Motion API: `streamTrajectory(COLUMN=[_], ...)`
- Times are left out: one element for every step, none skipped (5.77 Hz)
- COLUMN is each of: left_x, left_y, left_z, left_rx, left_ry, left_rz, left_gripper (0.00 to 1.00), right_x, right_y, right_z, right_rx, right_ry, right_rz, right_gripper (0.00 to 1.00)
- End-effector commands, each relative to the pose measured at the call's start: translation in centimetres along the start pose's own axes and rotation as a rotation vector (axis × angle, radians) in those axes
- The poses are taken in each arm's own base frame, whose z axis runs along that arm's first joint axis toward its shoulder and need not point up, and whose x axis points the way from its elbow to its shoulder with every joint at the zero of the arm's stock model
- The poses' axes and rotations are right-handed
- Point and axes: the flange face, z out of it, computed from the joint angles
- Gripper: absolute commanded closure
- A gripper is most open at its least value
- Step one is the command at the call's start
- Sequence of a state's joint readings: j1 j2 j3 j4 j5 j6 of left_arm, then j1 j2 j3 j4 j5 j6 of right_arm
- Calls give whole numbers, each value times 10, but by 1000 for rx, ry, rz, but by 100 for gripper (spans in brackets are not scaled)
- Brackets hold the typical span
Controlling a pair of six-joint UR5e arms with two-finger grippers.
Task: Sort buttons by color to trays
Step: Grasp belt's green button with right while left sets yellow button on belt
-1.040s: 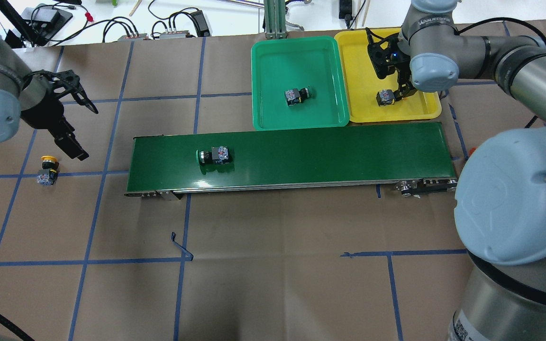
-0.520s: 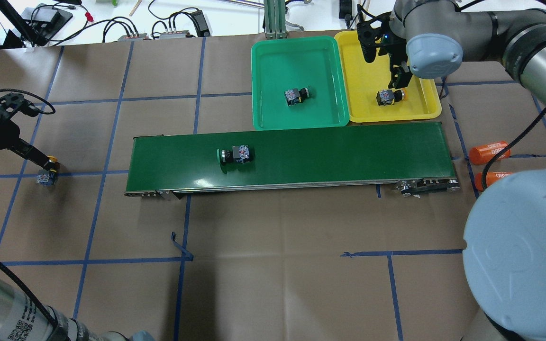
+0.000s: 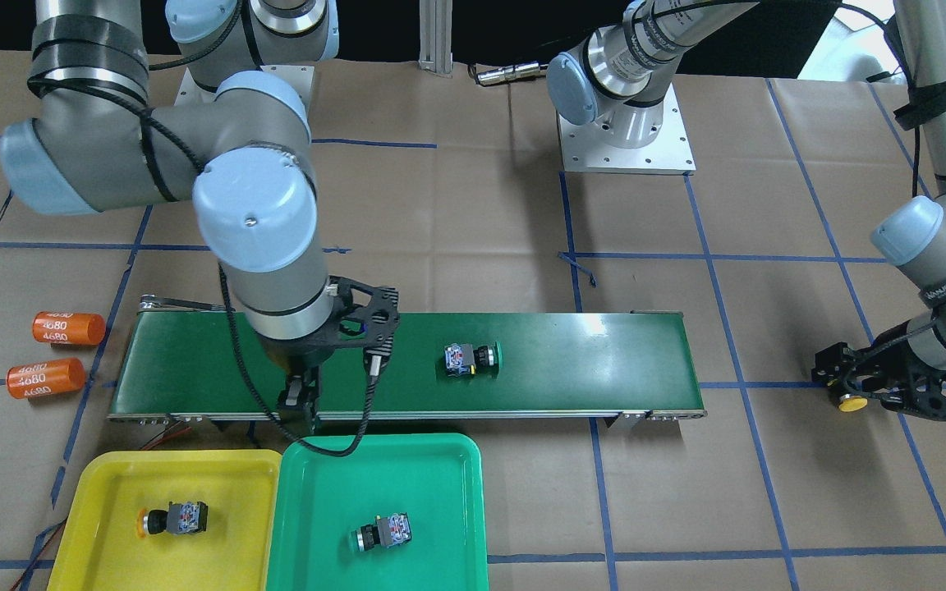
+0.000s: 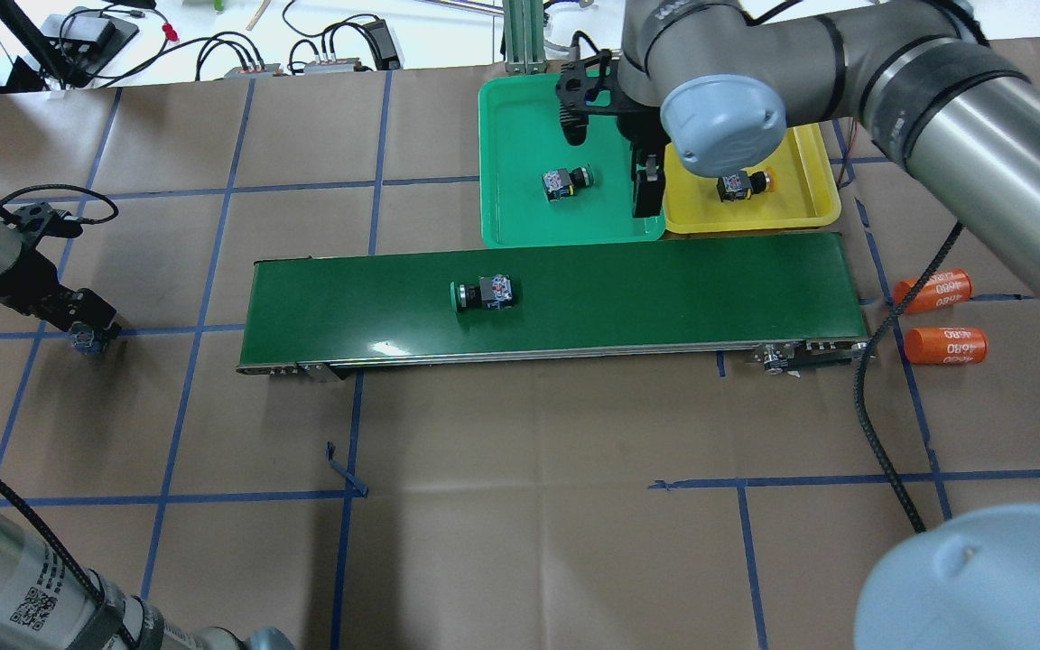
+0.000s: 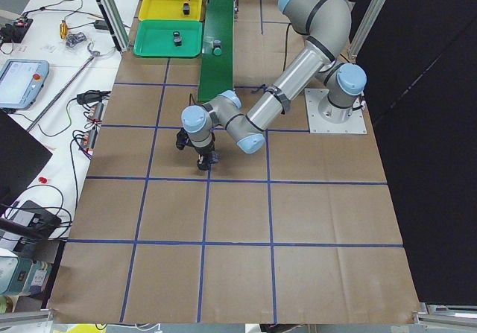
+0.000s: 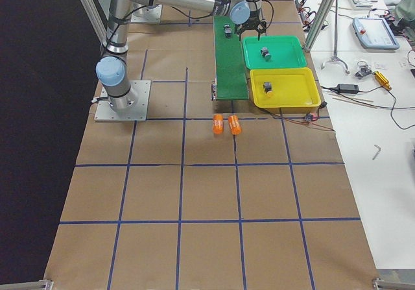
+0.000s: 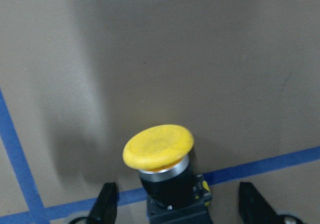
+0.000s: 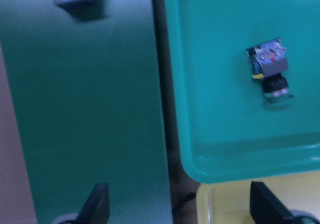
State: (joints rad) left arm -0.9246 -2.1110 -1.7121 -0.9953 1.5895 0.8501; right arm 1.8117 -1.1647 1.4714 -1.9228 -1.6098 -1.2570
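A yellow button (image 7: pixel 158 146) lies on the table at the far left; it also shows in the front view (image 3: pixel 852 402). My left gripper (image 4: pixel 87 325) is low over it, open, with a finger on each side (image 7: pixel 106 206). A green button (image 4: pixel 482 293) lies on the belt. Another green button (image 4: pixel 565 181) lies in the green tray (image 4: pixel 520 99), and a yellow button (image 4: pixel 741 185) lies in the yellow tray (image 4: pixel 809 203). My right gripper (image 4: pixel 651 194) hangs open and empty above the near rims of the two trays, where they meet the belt's far edge.
The dark-green conveyor belt (image 4: pixel 664 289) runs across the middle, in front of both trays. Two orange cylinders marked 4680 (image 4: pixel 933 291) (image 4: pixel 946 345) lie off its right end. Cables and an aluminium post (image 4: pixel 524 36) stand behind the trays.
My left gripper has come down around the yellow button on the table. My right gripper has left the yellow tray and moved left towards the belt. The green button has travelled right along the belt.
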Motion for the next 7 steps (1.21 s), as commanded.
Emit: streamTrajectory(left_x=[3, 27, 74, 158, 235, 308, 361], left_y=[0, -7, -10, -14, -27, -35, -34], left_z=[-11, -27, -71, -120, -136, -121, -102], left_rx=[5, 40, 34, 7, 2, -33, -55], left_ry=[-10, 29, 56, 73, 58, 56, 62], left_rz=[7, 38, 117, 239, 477, 659, 882], left_gripper=[95, 100, 100, 100, 100, 100, 99], right_x=[-60, -74, -86, -76, -80, -81, -76], right_y=[-41, -40, -51, -57, -54, -36, -6], right_z=[21, 29, 45, 49, 72, 89, 104], right_rx=[-13, -12, 1, 53, 36, 13, -5], right_ry=[-51, -53, -24, 94, 65, 38, 1], right_rz=[-12, -20, -49, -52, -80, -194, -190], right_gripper=[0, 0, 0, 0, 0, 0, 0])
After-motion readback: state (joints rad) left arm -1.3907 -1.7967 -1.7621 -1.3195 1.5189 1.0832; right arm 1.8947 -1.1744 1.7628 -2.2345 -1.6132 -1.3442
